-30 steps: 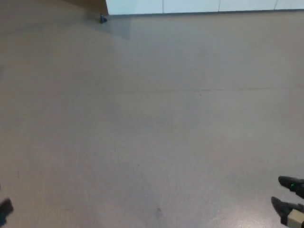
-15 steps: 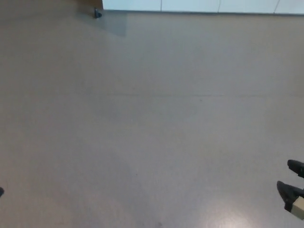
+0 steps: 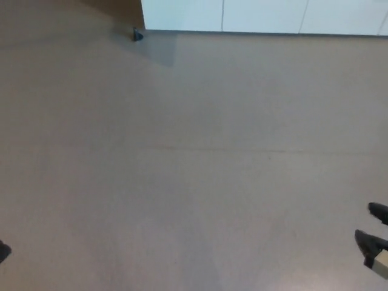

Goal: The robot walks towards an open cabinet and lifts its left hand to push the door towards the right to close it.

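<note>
Plain grey-brown floor (image 3: 194,170) fills almost everything below me, smooth and matte, with one faint seam running left to right across the middle. At the far edge, along the top, stands the white cabinet (image 3: 260,15): only its lowest strip shows, split by thin upright lines into flat panels, ending on the left at a sharp corner. Left of that corner the far background turns dark brown, and I cannot tell from this strip which panel is the door or how far it stands open. Just beside the cabinet's left corner, on the floor, sits a small dark object (image 3: 137,35), too small for me to make out; a soft shadow lies on the floor to its right, under the cabinet's edge. My right hand (image 3: 376,242) shows at the near right edge, low in the frame: two thick black fingers (image 3: 365,241) point leftward with a gap between them, holding nothing, and a pale block at the wrist sits just below them. My left hand (image 3: 3,250) is only a dark sliver at the near left edge, and I cannot tell whether it is spread or closed. Both hands hang well apart from the cabinet, with the whole stretch of floor between.
</note>
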Tool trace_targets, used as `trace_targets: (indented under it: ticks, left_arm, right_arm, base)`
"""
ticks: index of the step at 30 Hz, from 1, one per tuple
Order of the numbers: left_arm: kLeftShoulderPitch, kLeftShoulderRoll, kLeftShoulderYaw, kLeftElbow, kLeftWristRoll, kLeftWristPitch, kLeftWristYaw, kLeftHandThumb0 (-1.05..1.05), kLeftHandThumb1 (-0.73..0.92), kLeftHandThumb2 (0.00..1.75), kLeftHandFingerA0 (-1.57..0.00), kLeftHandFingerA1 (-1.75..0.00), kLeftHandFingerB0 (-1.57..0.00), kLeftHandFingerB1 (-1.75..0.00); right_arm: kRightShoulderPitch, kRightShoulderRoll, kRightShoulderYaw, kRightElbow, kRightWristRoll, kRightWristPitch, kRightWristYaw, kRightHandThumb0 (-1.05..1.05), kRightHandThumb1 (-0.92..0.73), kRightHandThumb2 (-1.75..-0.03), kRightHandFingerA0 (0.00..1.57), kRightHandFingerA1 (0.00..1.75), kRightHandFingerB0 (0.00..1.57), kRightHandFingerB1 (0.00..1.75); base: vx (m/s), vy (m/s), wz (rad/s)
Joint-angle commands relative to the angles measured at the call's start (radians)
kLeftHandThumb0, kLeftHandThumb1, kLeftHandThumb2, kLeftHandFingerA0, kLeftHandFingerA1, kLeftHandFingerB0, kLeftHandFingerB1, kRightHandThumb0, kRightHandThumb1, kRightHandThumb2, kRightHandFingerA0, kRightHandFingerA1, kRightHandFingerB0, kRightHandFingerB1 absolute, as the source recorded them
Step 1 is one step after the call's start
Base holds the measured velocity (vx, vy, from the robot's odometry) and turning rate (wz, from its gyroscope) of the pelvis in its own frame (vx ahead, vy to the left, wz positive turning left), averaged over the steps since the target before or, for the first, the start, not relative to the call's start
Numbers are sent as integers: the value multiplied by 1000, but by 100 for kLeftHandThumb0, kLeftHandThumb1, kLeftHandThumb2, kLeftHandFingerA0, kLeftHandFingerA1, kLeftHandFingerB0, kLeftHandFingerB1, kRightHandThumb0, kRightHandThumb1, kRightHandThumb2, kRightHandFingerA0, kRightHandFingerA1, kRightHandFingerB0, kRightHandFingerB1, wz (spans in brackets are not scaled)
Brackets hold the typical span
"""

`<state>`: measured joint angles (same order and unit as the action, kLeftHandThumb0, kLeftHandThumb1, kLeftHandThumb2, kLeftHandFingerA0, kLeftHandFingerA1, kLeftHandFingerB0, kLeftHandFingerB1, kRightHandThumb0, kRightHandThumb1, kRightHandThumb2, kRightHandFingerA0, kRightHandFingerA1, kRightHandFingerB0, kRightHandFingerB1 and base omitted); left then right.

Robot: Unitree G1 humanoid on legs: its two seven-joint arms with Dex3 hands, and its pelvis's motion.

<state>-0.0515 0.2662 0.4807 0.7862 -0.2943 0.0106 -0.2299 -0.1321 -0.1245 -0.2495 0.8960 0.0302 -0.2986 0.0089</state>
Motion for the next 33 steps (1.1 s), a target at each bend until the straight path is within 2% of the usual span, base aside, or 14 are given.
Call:
trace_targets:
  ticks: [1,13,15,23,33]
  left_arm:
    - [17,8,-1,-1,1,-26,18,-15,62,60,-57,-50,-46,-41]
    - [38,14,-17,-8,2,-28,2,-11,66,59,-52,-47,-40,-38]
    - [38,15,-18,-5,-2,-28,-1,-12,63,61,-47,-46,-41,-40]
    - [39,16,-23,-5,-2,-27,2,-14,63,61,-47,-46,-41,-40]
    - [47,13,-27,-4,-5,-32,0,-11,66,59,-51,-46,-42,-39]
  right_arm:
    - [11,-6,7,-3,6,-2,-13,-18,-66,-59,55,51,39,42]
    - [19,-7,17,15,9,-24,-8,-21,-65,-59,60,53,42,43]
    - [19,-7,20,9,10,-15,-11,-21,-64,-58,62,54,43,43]
    - [14,-10,19,21,21,-26,2,-18,-66,-59,60,53,42,44]
    - [19,-17,26,20,17,-23,-5,-19,-66,-59,61,54,43,44]
  base:
    - [350,-228,6]
    - [386,-58,-21]
    - [456,36,5]
    - [291,-34,13]
    - [240,-300,-7]
